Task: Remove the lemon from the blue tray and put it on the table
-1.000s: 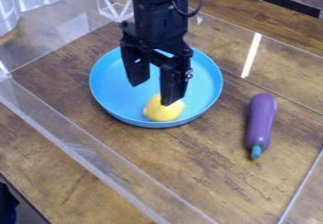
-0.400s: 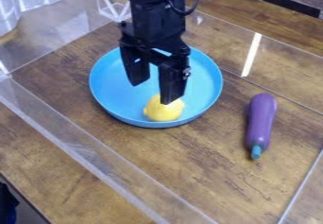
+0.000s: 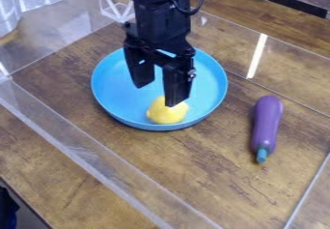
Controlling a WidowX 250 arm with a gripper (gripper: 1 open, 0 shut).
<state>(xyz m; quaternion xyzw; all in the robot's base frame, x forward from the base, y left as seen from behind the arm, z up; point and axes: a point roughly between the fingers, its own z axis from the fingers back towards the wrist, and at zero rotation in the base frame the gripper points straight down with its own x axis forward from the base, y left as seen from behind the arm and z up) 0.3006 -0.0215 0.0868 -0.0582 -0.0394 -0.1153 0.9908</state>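
Observation:
A small yellow lemon (image 3: pixel 164 113) lies inside the round blue tray (image 3: pixel 114 94), near its front rim. The tray rests on the dark wood table (image 3: pixel 194 165). My black gripper (image 3: pixel 157 84) hangs straight down over the tray, open, with its two fingers spread apart. The fingertips stand just above and slightly behind the lemon, and part of the lemon is hidden by the right finger. Nothing is held between the fingers.
A purple eggplant (image 3: pixel 265 125) lies on the table to the right of the tray. Clear acrylic panels (image 3: pixel 77 141) edge the tabletop at the left and front.

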